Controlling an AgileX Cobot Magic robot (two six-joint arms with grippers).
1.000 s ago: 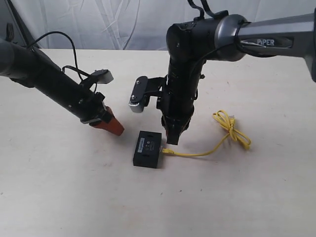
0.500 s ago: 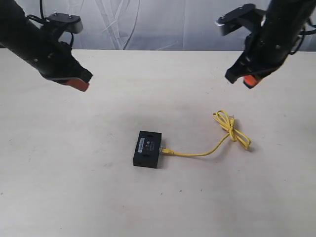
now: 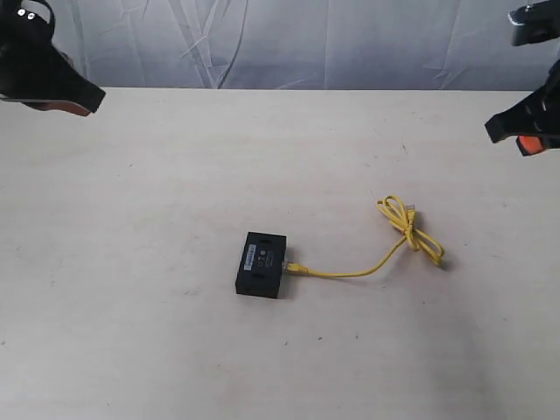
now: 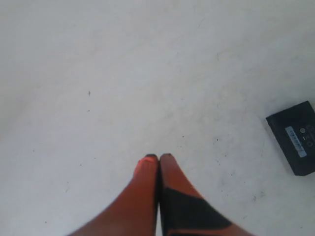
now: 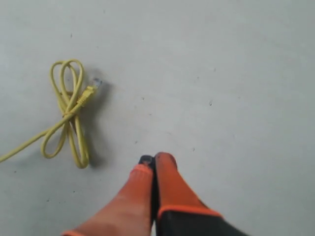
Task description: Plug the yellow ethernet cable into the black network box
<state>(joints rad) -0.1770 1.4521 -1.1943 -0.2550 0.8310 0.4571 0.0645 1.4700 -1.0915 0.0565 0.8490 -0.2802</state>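
**Item 1, black network box** [image 3: 262, 264]. Lies flat on the bench [image 3: 157, 201], near the middle of the exterior view, pale label facing up. Nothing holds it.

**Item 2, yellow ethernet cable** [image 3: 413, 231]. One end meets the side of the box that faces the right arm, and the near plug [image 3: 295, 267] touches the casing there. The cord runs away from the box in a shallow curve to a loose bow-like knot. The free end with its clear plug [image 5: 96, 82] rests on the bench beside the loops.

**Item 3, left gripper** [image 4: 158, 158]. At the upper left edge of the exterior view, well apart from the box. Its orange fingers [image 4: 145, 172] are pressed together with nothing between them.

**Item 4, right gripper** [image 5: 153, 160]. At the right edge of the exterior view, well apart from the knot. Its fingers [image 5: 167, 172] are likewise pressed together and empty.

**Status.** The plug appears to be seated in the port, so the task looks complete or very nearly so. The pictures are too small to show how deep the plug sits or whether the latch has caught. If it has caught, nothing remains to do. If not, one firm push on the plug is left.
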